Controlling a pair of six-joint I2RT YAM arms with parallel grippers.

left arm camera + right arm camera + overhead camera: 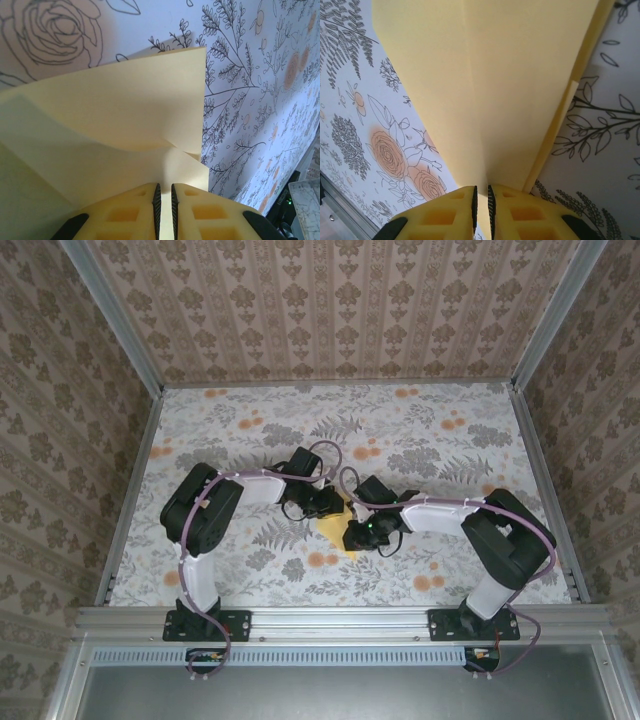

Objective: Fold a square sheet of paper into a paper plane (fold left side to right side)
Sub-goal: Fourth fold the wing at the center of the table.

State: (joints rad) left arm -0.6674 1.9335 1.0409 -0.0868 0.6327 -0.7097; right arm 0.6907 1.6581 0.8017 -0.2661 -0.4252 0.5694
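top external: fixed high above and behind the arm bases [205, 625], looking down and forward over the whole floral table [450, 440] to the back wall [340, 310]. left wrist: very near, looking past the left gripper fingers [125, 212] along the yellow paper [115, 100]. right wrist: equally near, over the right gripper fingers [440, 215]. all three share the paper and the print around it

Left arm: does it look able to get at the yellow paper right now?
Likely yes. The left hand is at the paper, fingers nearly shut with the sheet's edge between them and nothing in the way. The right hand has another edge between its open fingers and doesn't seem to block it.
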